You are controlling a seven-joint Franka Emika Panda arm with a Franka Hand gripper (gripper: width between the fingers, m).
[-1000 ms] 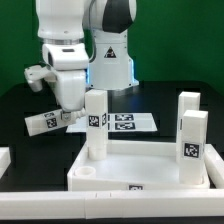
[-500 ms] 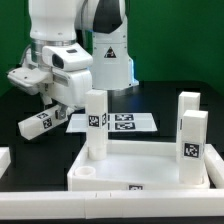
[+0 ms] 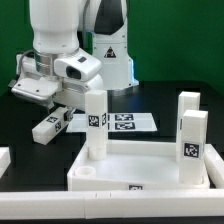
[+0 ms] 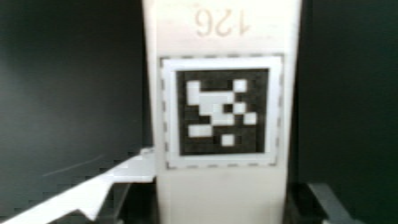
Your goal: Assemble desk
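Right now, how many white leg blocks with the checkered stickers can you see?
4. Three white tagged plastic block legs stand in the white rimmed rectangular desk top: one at the exterior view's left, two at its right. The fourth is in the pincer. None looks hidden.

The pincer has swung its held leg around, roughly level.

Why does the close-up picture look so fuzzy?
In the wrist view the leg fills the frame, so close to the camera that its tag and printed number look soft. In the exterior view the same leg, held in the tool, and the desk top look sharper, evenly lit.
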